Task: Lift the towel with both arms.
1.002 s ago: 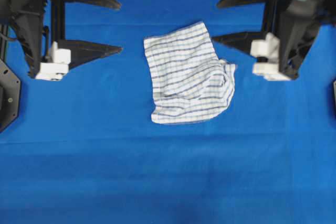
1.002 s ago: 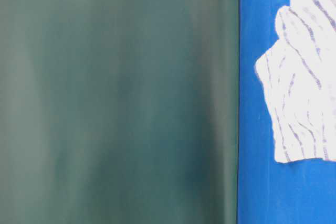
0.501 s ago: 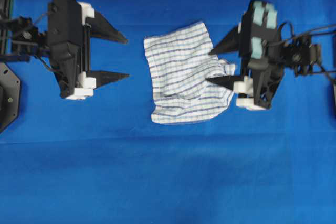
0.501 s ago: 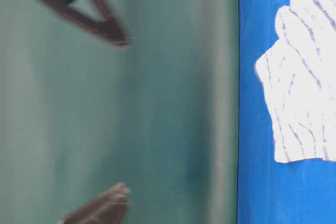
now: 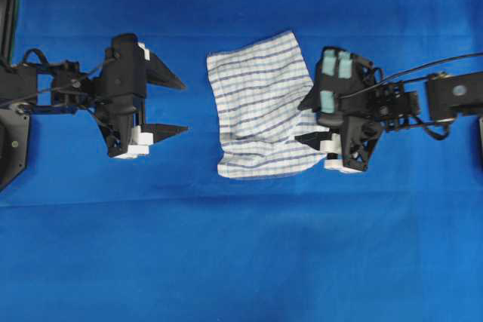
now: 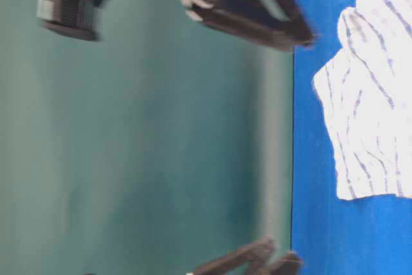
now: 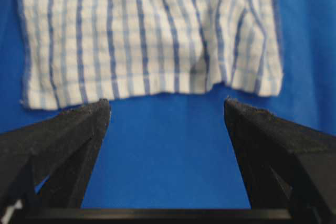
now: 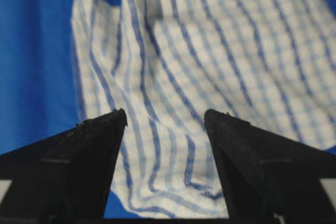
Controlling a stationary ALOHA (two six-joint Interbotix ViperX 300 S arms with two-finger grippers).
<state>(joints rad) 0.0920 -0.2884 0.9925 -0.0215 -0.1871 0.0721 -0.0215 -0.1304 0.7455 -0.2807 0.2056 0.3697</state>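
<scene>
The towel (image 5: 260,103), white with blue and grey checks, lies crumpled on the blue tablecloth (image 5: 241,246). My left gripper (image 5: 186,107) stands open just left of the towel and points at it, with a strip of bare blue cloth between. In the left wrist view the towel (image 7: 152,35) has its near edge just beyond the left gripper (image 7: 167,103), which holds nothing. My right gripper (image 5: 299,123), on the arm with teal pads, is open over the towel's rumpled right edge. From the right wrist, towel (image 8: 210,51) folds show between the spread fingers of the right gripper (image 8: 165,114).
Blue cloth covers the whole table, with a crease (image 5: 241,205) running across below the towel. In the table-level view the towel (image 6: 373,107) lies at the right, and blurred black fingers (image 6: 257,17) stand against a green backdrop (image 6: 129,146).
Both arms have come down toward the towel. The left gripper stops just short of its left edge, and the right gripper's fingers now reach over its right edge. The towel has not moved.
</scene>
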